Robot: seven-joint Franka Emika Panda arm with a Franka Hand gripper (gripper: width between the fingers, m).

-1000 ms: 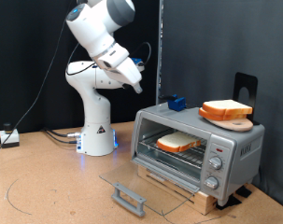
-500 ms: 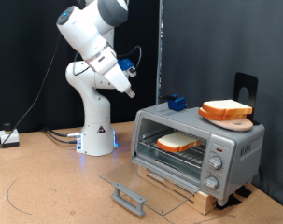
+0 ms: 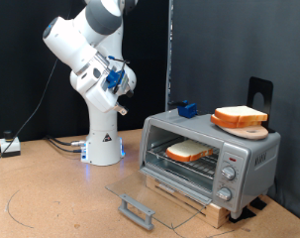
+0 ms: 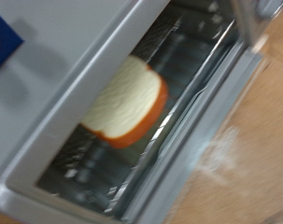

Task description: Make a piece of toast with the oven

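The oven [image 3: 250,151] stands on a wooden slatted base at the exterior view's right, its glass door [image 3: 140,198] dropped flat open. A piece of toast [image 3: 189,151] lies on the wire rack inside. The wrist view looks into the open oven [image 4: 66,84] and shows that same toast [image 4: 127,101] on the rack, with no fingers in the picture. My gripper [image 3: 125,83] hangs high in the air, well to the exterior view's left of the oven, and holds nothing that shows.
A round wooden board [image 3: 241,126] with two more bread slices sits on the oven's top, next to a small blue object [image 3: 186,108]. The door's grey bar handle [image 3: 137,210] juts out over the table. Cables trail at the left by the robot's base [image 3: 102,149].
The arm has shifted slightly to the exterior view's left, carrying the gripper away from the oven. The toast, door and board have not moved.
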